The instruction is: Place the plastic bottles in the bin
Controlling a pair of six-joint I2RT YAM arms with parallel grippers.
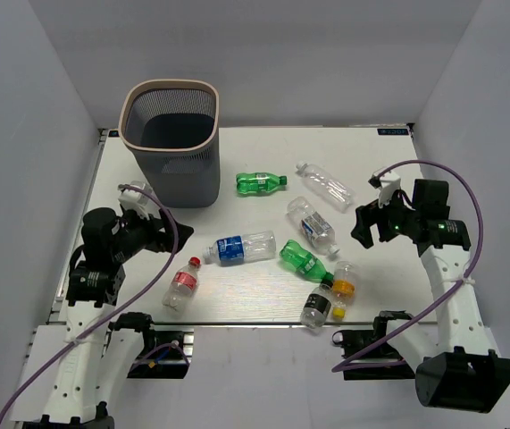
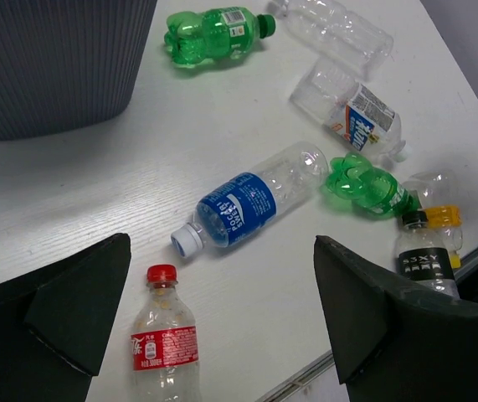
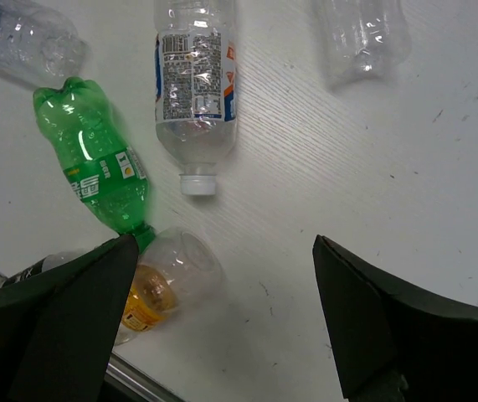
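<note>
The dark grey mesh bin [image 1: 129, 125] stands at the back left; its wall shows in the left wrist view [image 2: 54, 59]. Several bottles lie on the white table: red-label [image 1: 182, 283] [image 2: 165, 343], blue-label [image 1: 244, 248] [image 2: 251, 201], two green [image 1: 260, 183] [image 1: 303, 260], a bare clear one [image 1: 324, 185], a white-label one [image 1: 312, 225] [image 3: 195, 84], orange-label [image 1: 344, 286] [image 3: 163, 285], black-label [image 1: 317, 306] [image 2: 427, 260]. My left gripper [image 1: 158, 234] [image 2: 222, 318] is open and empty above the table to the left of the blue bottle. My right gripper [image 1: 363, 225] [image 3: 222, 310] is open and empty, just right of the white-label bottle.
The table's front edge with a metal rail [image 2: 305, 381] runs close below the red, black and orange bottles. Grey walls enclose the table on the left, back and right. A purple cable [image 1: 451, 174] loops over the right arm.
</note>
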